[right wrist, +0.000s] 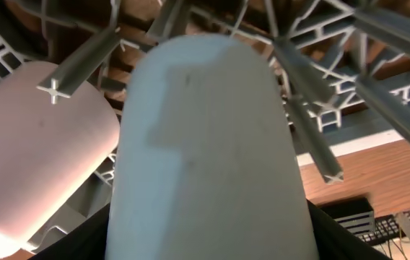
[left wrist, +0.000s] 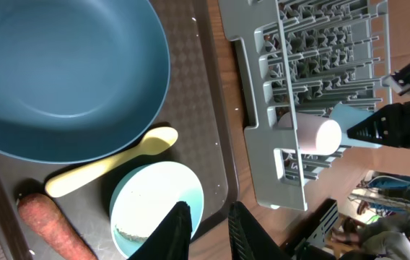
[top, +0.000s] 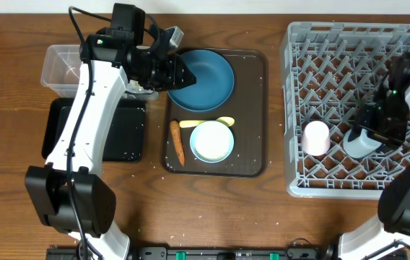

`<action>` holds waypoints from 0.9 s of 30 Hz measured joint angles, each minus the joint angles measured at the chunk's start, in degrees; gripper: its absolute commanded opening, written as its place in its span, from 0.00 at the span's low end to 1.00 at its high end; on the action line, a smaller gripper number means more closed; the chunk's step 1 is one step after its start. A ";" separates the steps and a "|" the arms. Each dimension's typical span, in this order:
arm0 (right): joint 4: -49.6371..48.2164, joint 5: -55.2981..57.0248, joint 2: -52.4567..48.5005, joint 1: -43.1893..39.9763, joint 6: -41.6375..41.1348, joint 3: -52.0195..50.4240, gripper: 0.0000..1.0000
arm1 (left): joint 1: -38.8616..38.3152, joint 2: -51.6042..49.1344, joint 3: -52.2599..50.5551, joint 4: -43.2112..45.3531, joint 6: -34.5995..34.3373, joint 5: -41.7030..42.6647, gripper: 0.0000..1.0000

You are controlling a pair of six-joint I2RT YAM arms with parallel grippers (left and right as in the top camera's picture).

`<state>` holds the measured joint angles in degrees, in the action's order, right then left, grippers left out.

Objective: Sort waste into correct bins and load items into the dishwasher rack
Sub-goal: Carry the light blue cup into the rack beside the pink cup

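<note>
Carrot (top: 177, 142) first: flat on the dark brown serving tray (top: 252, 108), along its 9 o'clock side. Long axis roughly 12-to-6 in the overhead, fat end at 12, thin end at 6 with a slight lean toward 5. Just beside it at 3, the light blue bowl (top: 211, 141). Near the fat end, the pale yellow spoon (top: 205, 123) lying 9-to-3, scoop end at 3, squeezed between the bowl and the dark blue plate (top: 205, 79).

Further up, the left pincer (left wrist: 208, 213) hovering over the plate's 9 o'clock rim, so carrot pretty much straight at 6 from it. Only narrowly parted, its fingers (left wrist: 178, 231), nothing between them. Clearly the nearer arm. Probably needs a drop toward 6 and a wider spread, then a close across the carrot's short way, 9-to-3. Tight with the bowl right there.

Bins off at 9 on the desk: clear tub (top: 59, 68), black tray (top: 129, 133) just at 6 of it.

Way over at 3, the right pincer (top: 369, 133) inside the dishwasher rack (top: 291, 72), clamped around the light blue cup (top: 359, 144), pale pink cup (top: 316, 137) just beside at 9. Busy, so no help for the carrot.
</note>
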<state>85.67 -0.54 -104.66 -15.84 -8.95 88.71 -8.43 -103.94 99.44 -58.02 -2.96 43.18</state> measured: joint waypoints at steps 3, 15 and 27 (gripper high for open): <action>0.02 0.15 -0.68 0.07 -0.26 0.00 0.85 | 0.00 0.00 0.00 0.00 0.00 -0.09 0.21; -1.62 0.35 -0.72 0.07 0.22 0.00 0.96 | 0.00 0.00 0.00 -0.02 0.00 -0.09 0.21; -2.99 0.35 -0.72 0.07 0.20 0.00 0.89 | 0.00 0.00 0.00 -0.07 0.00 -0.09 0.21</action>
<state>82.67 -0.19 -105.38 -15.77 -8.75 88.71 -8.43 -103.94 99.44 -58.08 -2.96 43.09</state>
